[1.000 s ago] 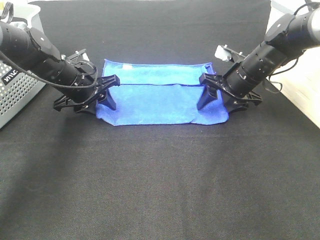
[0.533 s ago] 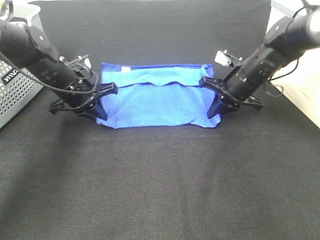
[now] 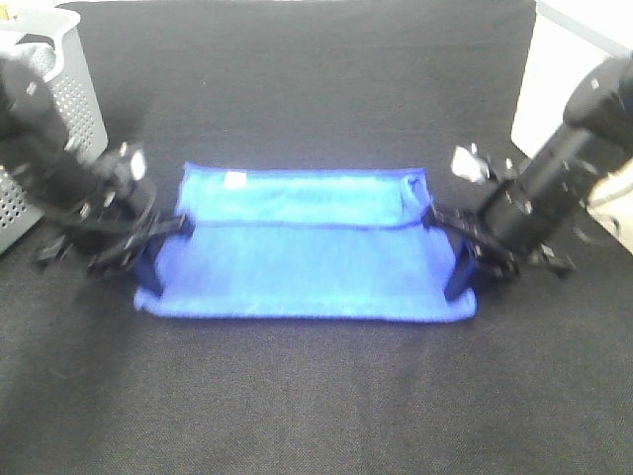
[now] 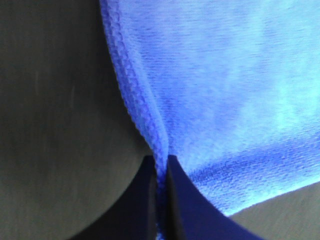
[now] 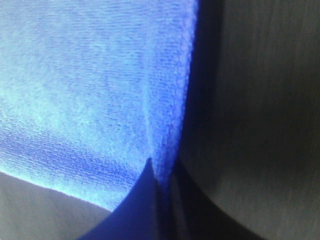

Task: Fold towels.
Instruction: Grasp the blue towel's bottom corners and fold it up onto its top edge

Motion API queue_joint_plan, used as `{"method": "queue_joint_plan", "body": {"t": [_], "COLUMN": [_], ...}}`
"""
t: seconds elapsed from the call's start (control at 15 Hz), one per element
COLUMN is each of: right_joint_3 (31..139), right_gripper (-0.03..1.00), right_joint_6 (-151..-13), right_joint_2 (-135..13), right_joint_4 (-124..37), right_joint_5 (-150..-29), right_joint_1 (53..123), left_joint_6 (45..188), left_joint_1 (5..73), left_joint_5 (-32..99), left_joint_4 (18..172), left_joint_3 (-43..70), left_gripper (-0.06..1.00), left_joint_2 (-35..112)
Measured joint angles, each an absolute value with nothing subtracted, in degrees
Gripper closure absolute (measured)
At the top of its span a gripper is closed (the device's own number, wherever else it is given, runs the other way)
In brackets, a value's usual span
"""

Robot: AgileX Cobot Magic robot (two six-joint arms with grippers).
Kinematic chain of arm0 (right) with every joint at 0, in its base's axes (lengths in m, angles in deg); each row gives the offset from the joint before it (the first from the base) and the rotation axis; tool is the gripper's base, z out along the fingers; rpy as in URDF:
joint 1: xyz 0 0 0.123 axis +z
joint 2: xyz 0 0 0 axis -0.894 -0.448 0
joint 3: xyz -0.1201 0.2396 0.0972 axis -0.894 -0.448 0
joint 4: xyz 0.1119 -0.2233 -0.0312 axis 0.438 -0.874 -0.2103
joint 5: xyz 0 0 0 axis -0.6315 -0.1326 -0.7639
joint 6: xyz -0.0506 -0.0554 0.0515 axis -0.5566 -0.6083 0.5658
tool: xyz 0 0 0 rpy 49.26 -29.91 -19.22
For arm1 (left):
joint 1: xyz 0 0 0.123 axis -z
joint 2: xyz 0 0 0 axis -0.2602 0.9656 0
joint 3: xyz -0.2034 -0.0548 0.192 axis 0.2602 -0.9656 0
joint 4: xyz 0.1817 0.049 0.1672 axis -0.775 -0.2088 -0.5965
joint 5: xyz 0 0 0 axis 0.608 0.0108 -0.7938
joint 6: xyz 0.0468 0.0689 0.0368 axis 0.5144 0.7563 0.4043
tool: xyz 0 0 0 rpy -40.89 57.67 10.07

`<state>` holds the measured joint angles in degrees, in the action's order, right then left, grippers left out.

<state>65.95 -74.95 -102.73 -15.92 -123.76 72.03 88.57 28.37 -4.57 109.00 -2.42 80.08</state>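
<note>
Here, at the far left, a grey perforated basket (image 3: 61, 84) stands on the black bench (image 3: 316, 396), behind the left end effector (image 3: 156, 259), further out to its side and apart from it. The left arm (image 3: 69, 188) reaches in low from that side and is blurred in the high view. The left end effector is pressed together on the left short edge of the blue towel (image 3: 307, 267). In the left wrist view its two dark fingers (image 4: 142, 205) meet with the towel's stitched hem (image 4: 131, 90) caught between them. From the pinch the cloth (image 4: 225, 90) fans away over the dark bench (image 4: 55, 125).

Between the two end effectors the towel lies spread as a wide rectangle, its long sides running from one to the other. A straight line crosses it roughly from one grip to the other. Beyond that line lies a narrower, paler strip, with a small white tag (image 3: 235, 179) at its far edge, closer to the left end effector. On the near side is a broader panel whose front edge rests on the bench.

The right end effector (image 3: 461, 269) is likewise closed, pinching the right short edge of the towel. In the right wrist view its fingers (image 5: 142, 200) come together on the cloth's (image 5: 95, 75) edge, with bare bench (image 5: 260, 100) just beside the grip. The right arm (image 3: 564, 168) slants up and away to the outer side.
</note>
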Motion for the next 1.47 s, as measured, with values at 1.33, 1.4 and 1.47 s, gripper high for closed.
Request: {"method": "queue_joint_plan", "body": {"t": [1.33, 1.4, 1.47], "right_joint_3": [100.4, 101.1, 102.3], "right_gripper": [0.63, 0.39, 0.19], "right_joint_6": [-70.7, -70.7, -70.7], "right_joint_2": [-120.1, -120.0, -120.0], "right_joint_4": [-19.7, -19.8, -20.0], "right_joint_5": [-122.4, -124.5, -127.5], "right_joint_1": [71.9, 71.9, 71.9], "left_joint_6": [80.0, 80.0, 79.9], "left_joint_1": [25.8, 25.8, 25.8], "left_joint_5": [-1.1, -1.4, -2.0], "left_joint_4": [106.3, 106.2, 105.4], "left_joint_3": [31.8, 32.0, 32.1], "left_gripper": [0.57, 0.39, 0.26], "left_joint_2": [97.3, 97.3, 97.2]}}
